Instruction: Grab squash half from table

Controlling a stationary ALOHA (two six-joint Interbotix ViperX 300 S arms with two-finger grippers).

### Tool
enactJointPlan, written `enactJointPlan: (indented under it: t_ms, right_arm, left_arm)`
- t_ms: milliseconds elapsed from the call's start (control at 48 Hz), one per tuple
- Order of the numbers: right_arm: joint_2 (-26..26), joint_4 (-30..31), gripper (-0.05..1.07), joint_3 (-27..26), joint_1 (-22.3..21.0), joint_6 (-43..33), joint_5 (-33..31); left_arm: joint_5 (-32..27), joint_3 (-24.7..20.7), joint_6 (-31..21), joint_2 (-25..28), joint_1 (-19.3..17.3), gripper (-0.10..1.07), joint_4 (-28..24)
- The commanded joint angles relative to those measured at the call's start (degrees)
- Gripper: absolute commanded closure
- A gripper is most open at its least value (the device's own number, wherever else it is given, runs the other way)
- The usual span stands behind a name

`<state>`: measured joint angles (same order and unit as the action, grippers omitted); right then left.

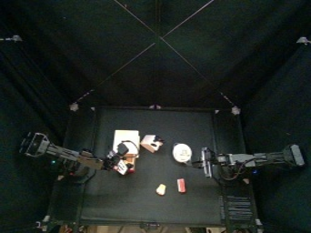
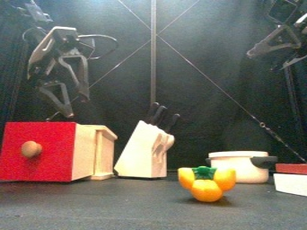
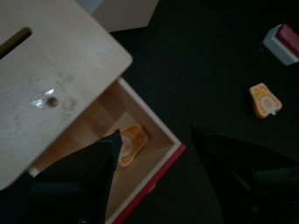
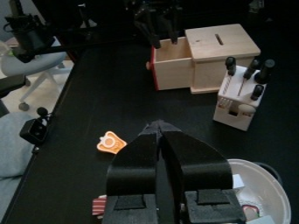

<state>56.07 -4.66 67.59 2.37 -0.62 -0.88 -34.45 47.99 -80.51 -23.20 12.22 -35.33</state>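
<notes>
The squash half [image 1: 161, 188] is a small yellow-orange chunk lying on the black table [image 1: 109, 205] near its front, beside a small red block [image 1: 181, 185]. It also shows in the front view [image 2: 206, 184], in the left wrist view [image 3: 265, 99] and in the right wrist view [image 4: 111, 141]. My left gripper [image 1: 119, 164] hovers open over the wooden box's pulled-out drawer [image 3: 140, 131], well away from the squash half. My right gripper [image 4: 162, 131] is shut and empty, raised above the table next to the white pot, with the squash half off to one side.
A wooden box [image 1: 125, 138] with a red drawer front [image 2: 39, 151] stands left of a knife block [image 2: 150, 148]. An orange item [image 3: 132, 144] lies in the open drawer. A white pot [image 2: 243, 164] sits at the right, with the red block [image 2: 292, 178] nearer the front.
</notes>
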Motion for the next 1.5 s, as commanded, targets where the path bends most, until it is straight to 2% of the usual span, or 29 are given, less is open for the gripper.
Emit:
enactJointPlan:
  t_ms: [0,146,312,521,771,1042,1479]
  right_arm:
    - [-0.70,-0.09,1.00,-0.70,-0.09,0.00,0.26]
    - [-0.70,-0.09,1.00,-0.62,-0.09,0.00,0.26]
    - [-0.70,-0.09,1.00,-0.70,-0.09,0.00,0.26]
    - [-0.70,-0.35,1.00,-0.53,-0.09,-0.09,-0.26]
    - [-0.70,-1.85,1.00,-0.44,0.00,0.00,-3.60]
    - [-0.62,-2.46,1.00,-0.35,0.35,0.00,-4.75]
    - [-0.35,-2.02,1.00,-0.62,0.44,0.09,-5.10]
  left_arm:
    - [2.46,-2.02,0.09,-0.09,0.53,0.02,-1.93]
    - [7.29,-4.39,0.09,1.67,1.49,0.02,-2.99]
    - [9.14,-9.67,0.44,6.24,4.57,0.02,0.00]
    - [5.89,-18.63,0.79,14.94,7.12,0.02,0.26]
    - [-1.85,-26.72,0.70,24.35,6.94,0.02,1.67]
    - [-2.11,-33.66,0.79,34.80,6.68,0.02,6.77]
    - [-1.41,-40.78,0.44,43.15,6.59,0.01,12.66]
